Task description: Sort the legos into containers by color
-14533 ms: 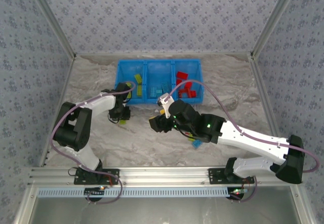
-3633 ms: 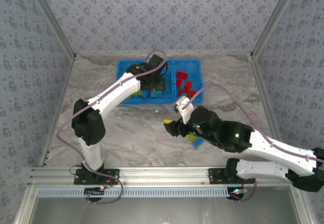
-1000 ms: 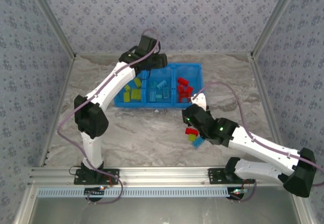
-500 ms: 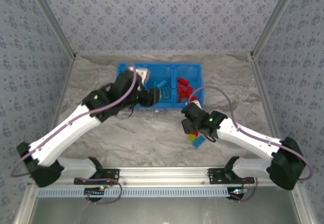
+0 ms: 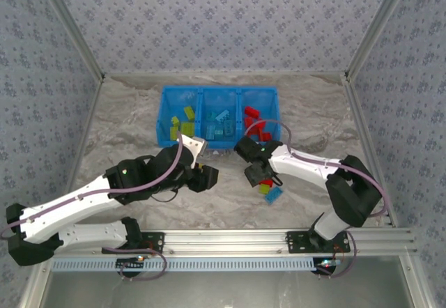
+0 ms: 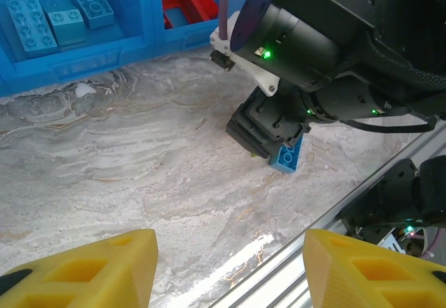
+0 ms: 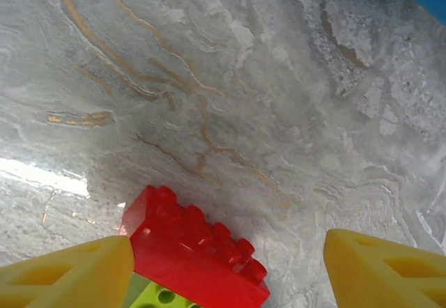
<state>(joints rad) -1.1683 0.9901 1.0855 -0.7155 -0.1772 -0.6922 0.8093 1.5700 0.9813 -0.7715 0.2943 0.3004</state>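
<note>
Well, the right claw (image 7: 226,270) hangs spread wide above the desk (image 7: 244,113) with a red lego brick (image 7: 188,252) just below, between its fingertips and touching a yellow-green brick (image 7: 157,297); it looks light, stiff and slick, so I'd pinch its flat long sides.

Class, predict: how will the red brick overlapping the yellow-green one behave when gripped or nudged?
The red brick looks like rigid moulded plastic, so it probably won't flex. Its glossy faces may slip. Seemingly perched on the yellow-green brick, it could slide off if nudged.
</note>
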